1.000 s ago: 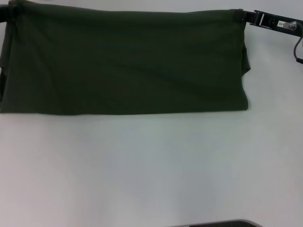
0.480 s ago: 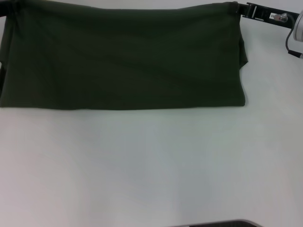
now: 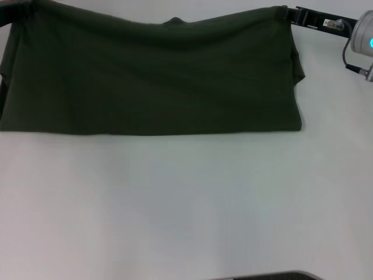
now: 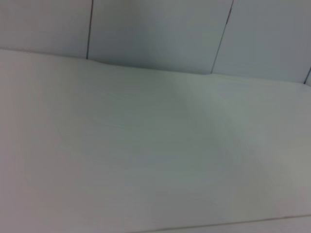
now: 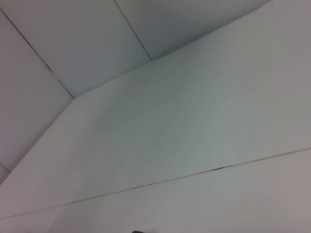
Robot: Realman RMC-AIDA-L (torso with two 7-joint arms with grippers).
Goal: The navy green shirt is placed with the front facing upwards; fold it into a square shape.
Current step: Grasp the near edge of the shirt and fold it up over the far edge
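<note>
Both of my grippers pinch the far corners of the navy green shirt [image 3: 151, 76]: my right gripper [image 3: 284, 14] at the far right corner, my left gripper [image 3: 14, 11] at the far left. Its far edge sags between them, the near fold lying on the white table [image 3: 186, 204]

- A pale, plain table [image 3: 186, 204] fills most of the head view.
- The navy green shirt [image 3: 151, 81] lies across the upper part of the frame, its lower folded edge resting on the table.
</note>
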